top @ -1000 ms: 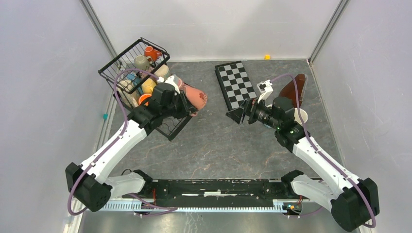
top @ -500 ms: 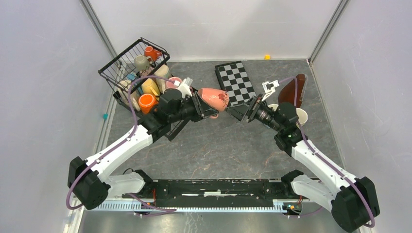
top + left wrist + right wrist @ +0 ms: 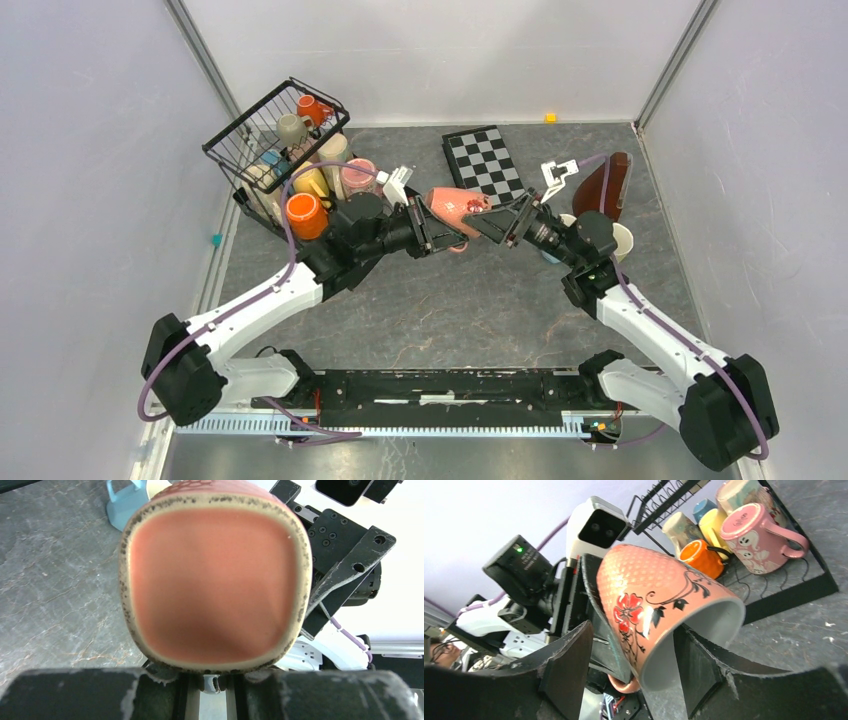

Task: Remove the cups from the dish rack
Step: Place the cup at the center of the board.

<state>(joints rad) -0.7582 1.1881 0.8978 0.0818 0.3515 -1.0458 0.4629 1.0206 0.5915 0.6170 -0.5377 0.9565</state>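
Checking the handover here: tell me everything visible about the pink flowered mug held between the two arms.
The pink mug looks like glazed ceramic: salmon dimpled wall, painted red flower with dark vines, pale interior, squarish base edged in speckled cream. It hangs on its side in mid-air, clear of the dish rack, mouth towards the right gripper, handle underneath. The left gripper grips its handle; the right jaws straddle its rim, a gap showing on one side.
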